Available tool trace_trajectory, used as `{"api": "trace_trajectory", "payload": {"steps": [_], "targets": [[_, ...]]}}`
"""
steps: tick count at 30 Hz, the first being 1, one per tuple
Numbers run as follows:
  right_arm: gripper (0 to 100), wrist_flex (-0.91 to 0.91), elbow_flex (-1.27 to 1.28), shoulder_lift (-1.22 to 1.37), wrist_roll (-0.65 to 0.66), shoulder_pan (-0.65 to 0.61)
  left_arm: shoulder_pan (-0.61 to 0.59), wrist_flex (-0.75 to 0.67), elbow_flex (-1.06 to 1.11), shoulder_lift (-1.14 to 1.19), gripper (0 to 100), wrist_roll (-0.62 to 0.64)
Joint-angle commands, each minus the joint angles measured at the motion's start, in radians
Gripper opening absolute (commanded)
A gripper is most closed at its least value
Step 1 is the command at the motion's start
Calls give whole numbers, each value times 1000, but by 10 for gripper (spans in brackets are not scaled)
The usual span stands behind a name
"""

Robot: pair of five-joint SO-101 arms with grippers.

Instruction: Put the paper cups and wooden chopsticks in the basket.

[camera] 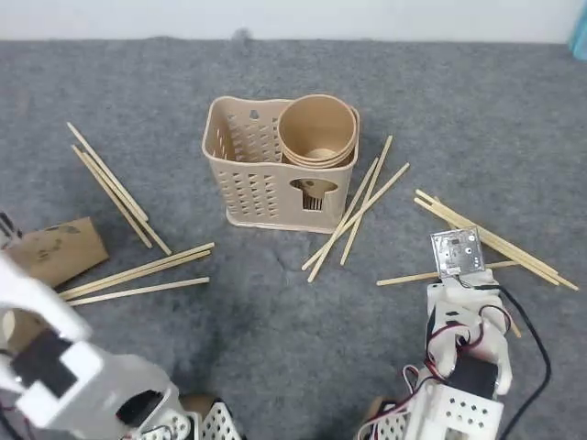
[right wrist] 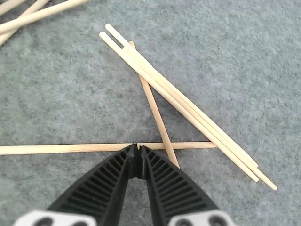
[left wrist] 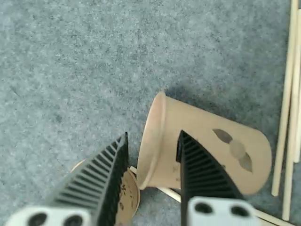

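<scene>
A beige slotted basket (camera: pixel 246 188) stands mid-table with stacked paper cups (camera: pixel 317 128) in its right end. Another paper cup (left wrist: pixel 207 146) lies on its side at the table's left edge (camera: pixel 60 249). My left gripper (left wrist: pixel 153 136) is open, its fingers on either side of that cup's rim. A second lying cup (left wrist: pixel 126 197) shows partly beneath one finger. Wooden chopsticks lie scattered about. My right gripper (right wrist: pixel 137 151) is shut, its tips just over a single chopstick (right wrist: pixel 61 149) that a bundle of chopsticks (right wrist: pixel 188 108) crosses.
More chopsticks lie at the left (camera: pixel 115 188), front left (camera: pixel 138 273), leaning by the basket (camera: pixel 358 211) and at the right (camera: pixel 486 238). The left arm (camera: pixel 55 367) and right arm (camera: pixel 463 348) stand along the front edge on grey carpet.
</scene>
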Motion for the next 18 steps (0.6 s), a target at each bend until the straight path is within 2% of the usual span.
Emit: {"api": "trace_trajectory", "payload": {"steps": [1, 5, 12, 18], "targets": [[9, 13, 18, -1, 18, -5, 11, -2, -54, 8, 167, 9], [9, 16, 18, -1, 18, -5, 40, -12, -27, 12, 165, 9], [8, 119, 5, -1, 120, -88, 55, -166, 87, 8, 164, 25], [8, 119, 5, -1, 129, -91, 61, -259, 174, 6, 163, 46]]}}
